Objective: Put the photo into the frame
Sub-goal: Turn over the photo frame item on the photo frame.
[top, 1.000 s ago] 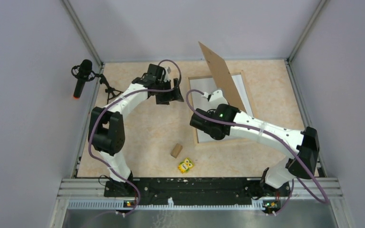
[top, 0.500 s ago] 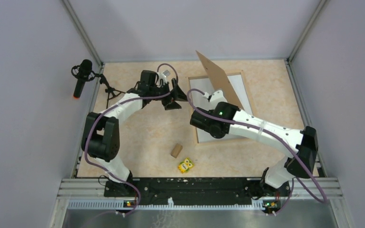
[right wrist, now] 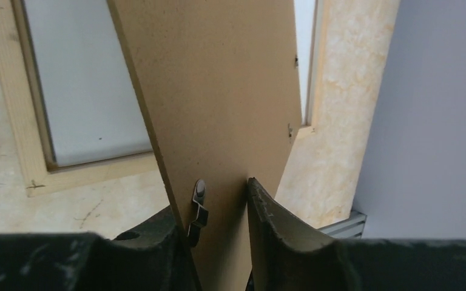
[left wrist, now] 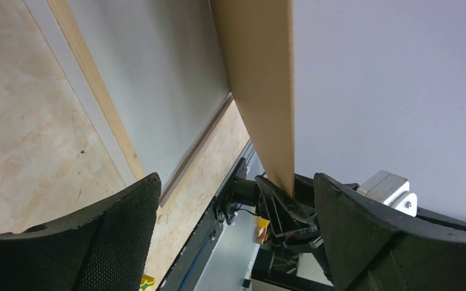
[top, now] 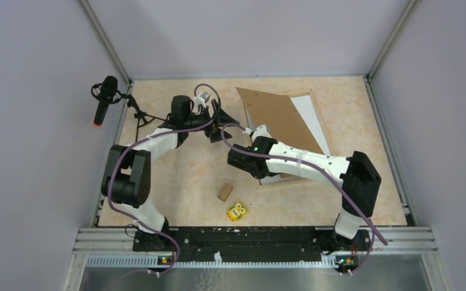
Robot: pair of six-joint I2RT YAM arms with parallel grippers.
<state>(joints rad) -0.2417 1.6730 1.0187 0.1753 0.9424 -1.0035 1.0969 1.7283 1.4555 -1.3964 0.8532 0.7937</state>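
Note:
The frame lies flat at the back right of the table, pale wood with a white inside; it also shows in the right wrist view and the left wrist view. My right gripper is opening around the lower left edge of the plain brown backing board, which is tilted over the frame. In the right wrist view the fingers are parting around the board beside a metal clip. My left gripper is open just left of the board, whose edge stands beyond its fingertips. The photo is out of view.
A small wooden block and a yellow toy lie at the front middle. A microphone on a tripod stands at the left edge. Grey walls close in the table on three sides.
The right arm has swung left and laid the backing board lower, from steeply upright to a flatter tilt. The left gripper has moved up, and the board's left edge is now closer to it.

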